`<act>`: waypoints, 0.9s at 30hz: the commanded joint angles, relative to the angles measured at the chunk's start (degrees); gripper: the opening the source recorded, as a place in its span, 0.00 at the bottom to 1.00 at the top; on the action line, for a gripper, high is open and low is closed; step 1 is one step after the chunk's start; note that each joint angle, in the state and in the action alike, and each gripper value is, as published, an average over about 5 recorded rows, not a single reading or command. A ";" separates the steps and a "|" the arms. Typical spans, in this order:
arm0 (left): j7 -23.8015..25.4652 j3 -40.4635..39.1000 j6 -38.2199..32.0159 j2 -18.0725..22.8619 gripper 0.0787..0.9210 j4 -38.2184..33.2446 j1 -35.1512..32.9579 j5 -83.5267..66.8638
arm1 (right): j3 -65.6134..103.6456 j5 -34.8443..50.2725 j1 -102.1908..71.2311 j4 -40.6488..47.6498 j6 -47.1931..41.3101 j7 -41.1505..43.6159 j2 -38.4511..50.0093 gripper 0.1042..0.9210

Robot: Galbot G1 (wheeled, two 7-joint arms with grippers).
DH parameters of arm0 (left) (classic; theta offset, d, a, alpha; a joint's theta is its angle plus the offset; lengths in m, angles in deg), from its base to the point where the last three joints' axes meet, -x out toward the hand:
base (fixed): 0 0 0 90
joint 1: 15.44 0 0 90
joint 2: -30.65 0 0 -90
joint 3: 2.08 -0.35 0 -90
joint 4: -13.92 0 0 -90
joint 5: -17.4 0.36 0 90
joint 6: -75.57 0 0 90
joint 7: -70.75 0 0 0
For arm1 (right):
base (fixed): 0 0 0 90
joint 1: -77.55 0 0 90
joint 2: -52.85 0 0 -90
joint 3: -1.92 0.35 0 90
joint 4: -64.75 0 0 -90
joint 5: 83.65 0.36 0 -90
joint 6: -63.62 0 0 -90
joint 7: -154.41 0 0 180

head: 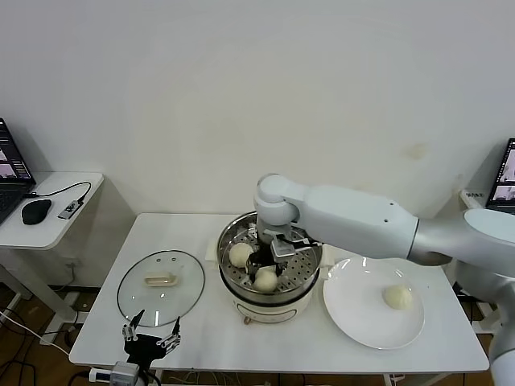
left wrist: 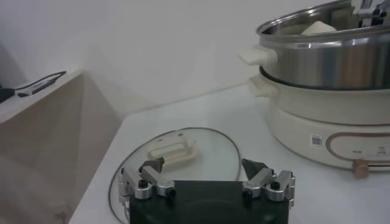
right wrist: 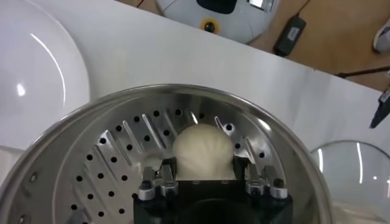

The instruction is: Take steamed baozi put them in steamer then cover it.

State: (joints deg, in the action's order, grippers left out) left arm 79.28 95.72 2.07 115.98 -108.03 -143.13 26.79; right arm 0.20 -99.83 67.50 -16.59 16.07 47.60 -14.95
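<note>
Now deep inside the steamer [head: 269, 269], right gripper [head: 283, 247] down over the perforated tray, jaws set on either side of a baozi [right wrist: 202, 152] and touching its flanks. Looks like a release already under way: bun still between the fingers [right wrist: 159, 178] in the right wrist view, low near the tray, so probably being set down gently rather than dropped. Hard to say whether the bun's base already meets the metal.

Two more buns [head: 241, 255] already in the pot, one on the side nearest the left arm, the other at the back, hidden by the right arm. This third one going in at the front, presumably to keep them from squashing together. One last bun [head: 397, 297] waiting alone on the white plate [head: 354, 322], just beside the steamer on the right arm's side.

Glass cover [head: 161, 288] lying flat on the table [head: 201, 338], handle [head: 159, 281] up, on the other side of the pot. Left gripper [head: 150, 331] parked at the table's front edge just short of that lid, jaws spread wide and holding nothing. Sensible spot: well placed to take the handle once the buns are all in.

Roughly past halfway, by this judgement.
</note>
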 commanded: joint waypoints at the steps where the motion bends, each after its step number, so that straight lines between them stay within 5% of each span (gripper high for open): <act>1: 0.06 -0.29 0.03 -0.04 0.88 0.09 0.16 0.10 | 0.69 3.62 4.70 -2.12 -8.47 -1.12 2.74 0.76; 5: 0.16 -0.39 0.10 -0.26 0.88 0.03 0.23 0.11 | 0.17 11.39 10.59 -3.32 -15.63 -0.70 7.99 0.86; 13: 0.32 -0.14 0.39 -0.68 0.88 0.46 0.76 -0.78 | -5.67 31.41 19.51 -6.12 -36.88 -5.53 24.06 0.88; 19: 0.60 0.01 0.81 -1.30 0.88 -0.15 0.95 -1.50 | -6.07 33.32 21.22 -7.95 -53.89 1.56 35.81 0.88; 27: 0.80 -0.53 0.97 -1.71 0.88 0.06 0.99 -1.67 | -2.77 30.34 13.38 -10.39 -70.16 1.05 43.45 0.88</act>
State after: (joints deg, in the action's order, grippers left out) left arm 80.00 95.38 2.95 114.53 -107.93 -142.15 25.30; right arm -4.32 -73.06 83.95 -24.48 -30.29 47.33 15.15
